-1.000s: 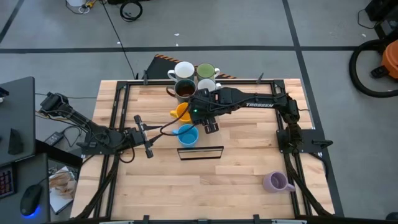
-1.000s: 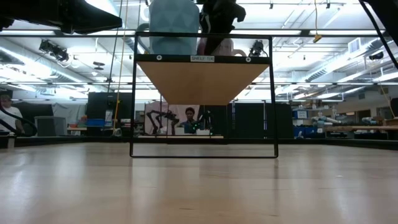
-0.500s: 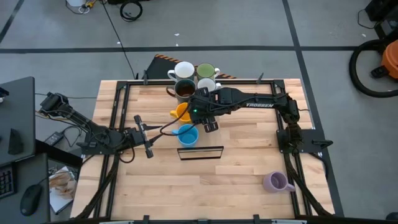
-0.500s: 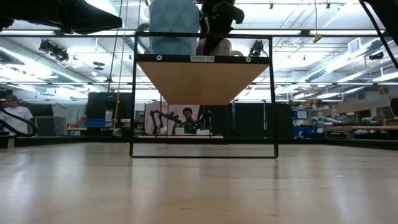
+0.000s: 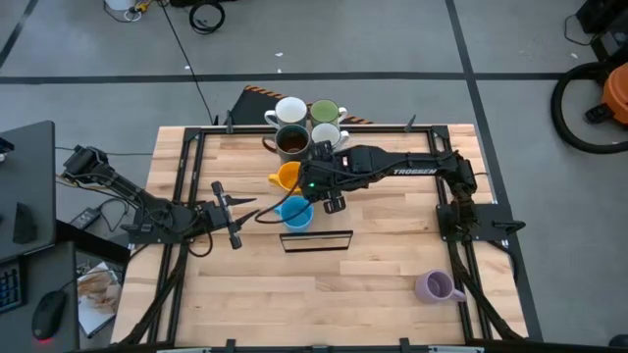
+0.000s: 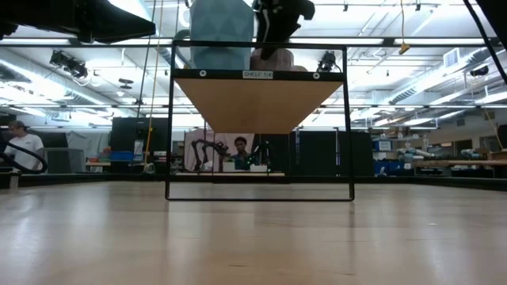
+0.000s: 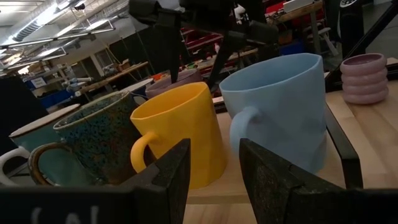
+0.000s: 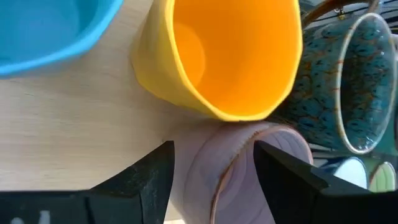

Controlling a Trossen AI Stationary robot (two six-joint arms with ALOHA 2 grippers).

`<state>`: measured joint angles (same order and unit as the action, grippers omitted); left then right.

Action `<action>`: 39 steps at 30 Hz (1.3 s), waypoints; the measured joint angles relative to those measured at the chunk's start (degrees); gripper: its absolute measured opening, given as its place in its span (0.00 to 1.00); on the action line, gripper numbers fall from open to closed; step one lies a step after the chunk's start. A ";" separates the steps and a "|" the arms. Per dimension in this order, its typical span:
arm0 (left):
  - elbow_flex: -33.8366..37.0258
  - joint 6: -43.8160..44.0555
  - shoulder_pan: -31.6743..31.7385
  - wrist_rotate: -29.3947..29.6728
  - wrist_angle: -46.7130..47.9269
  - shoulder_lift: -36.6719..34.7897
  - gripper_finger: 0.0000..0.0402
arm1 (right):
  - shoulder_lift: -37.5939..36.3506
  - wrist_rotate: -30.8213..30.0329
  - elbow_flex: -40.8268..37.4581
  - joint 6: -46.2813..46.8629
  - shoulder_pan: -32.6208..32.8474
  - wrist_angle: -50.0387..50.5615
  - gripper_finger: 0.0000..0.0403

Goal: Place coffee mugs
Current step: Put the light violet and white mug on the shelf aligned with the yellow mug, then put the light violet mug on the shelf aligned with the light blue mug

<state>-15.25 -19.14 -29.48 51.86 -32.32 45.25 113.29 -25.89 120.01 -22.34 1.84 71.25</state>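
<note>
On the counter [image 5: 245,304] a shelf [image 5: 316,238] is standing near the middle, and most mugs are grouping on it and toward the back. One mug [image 5: 295,212] is sitting on the front end of the shelf, with a second mug [image 5: 286,176] just beyond it, and a third mug [image 5: 289,141] farther back. Two more mugs [image 5: 288,111] [image 5: 325,112] are standing side by side at the far edge, another mug [image 5: 327,133] before them. A lone mug [image 5: 433,286] is lying well apart, at the near right corner.

Mugs [image 5: 294,175] crowded together; front table [image 5: 324,294] open
</note>
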 joint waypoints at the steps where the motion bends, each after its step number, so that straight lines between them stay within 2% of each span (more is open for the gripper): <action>1: 0.00 0.00 -0.01 -0.02 0.00 0.00 0.36 | -0.13 -0.12 0.00 0.36 0.16 0.12 0.56; 10: 0.04 0.04 -0.02 -0.02 0.15 0.00 0.36 | -4.17 -3.10 0.00 5.32 2.95 1.81 0.56; 14: 0.04 0.12 0.01 -0.02 0.39 0.00 0.36 | -6.08 2.35 0.00 12.29 4.63 5.28 0.56; 21: 0.04 0.69 -0.02 -0.02 0.90 0.00 0.36 | -6.73 11.73 -0.11 34.02 9.43 19.46 0.56; 24: 0.04 0.85 -0.02 0.00 0.90 0.00 0.36 | -7.03 15.68 -1.96 41.00 13.26 18.64 0.56; 29: 0.03 1.52 -0.02 -0.02 1.43 0.00 0.36 | -8.60 17.98 -6.78 53.98 19.48 18.92 0.56; 33: 0.02 1.15 0.00 -0.02 1.67 -0.01 0.36 | -10.31 19.86 -13.50 65.18 24.31 18.71 0.56; 39: 0.02 -2.14 0.05 0.00 0.74 0.00 0.36 | -13.38 27.02 -23.87 80.76 30.67 16.97 0.56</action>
<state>-15.22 -21.28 -29.43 51.86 -31.58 45.25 99.91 1.13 96.13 58.42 32.52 88.22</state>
